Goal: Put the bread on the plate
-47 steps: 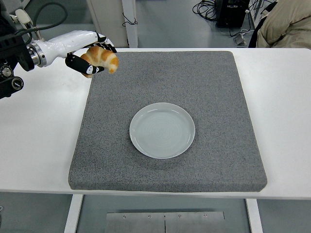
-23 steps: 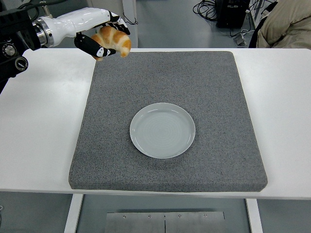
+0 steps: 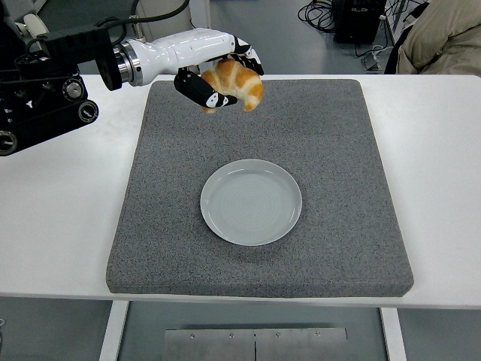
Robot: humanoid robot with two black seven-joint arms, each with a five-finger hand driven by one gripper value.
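My left hand (image 3: 220, 81) reaches in from the left and is shut on a golden croissant (image 3: 236, 82), held in the air over the far part of the grey mat (image 3: 346, 150). A round pale plate (image 3: 251, 201) lies in the middle of the mat with nothing on it. The croissant hangs beyond the plate and slightly to its left, well above the mat. My right arm does not show.
The grey mat covers most of the white table (image 3: 60, 203). A person's beige sleeve (image 3: 443, 37) shows at the top right corner, beyond the table. Cables lie on the floor behind.
My left hand has carried the croissant to the right, from the mat's far left corner to above its far middle, closer to the plate.
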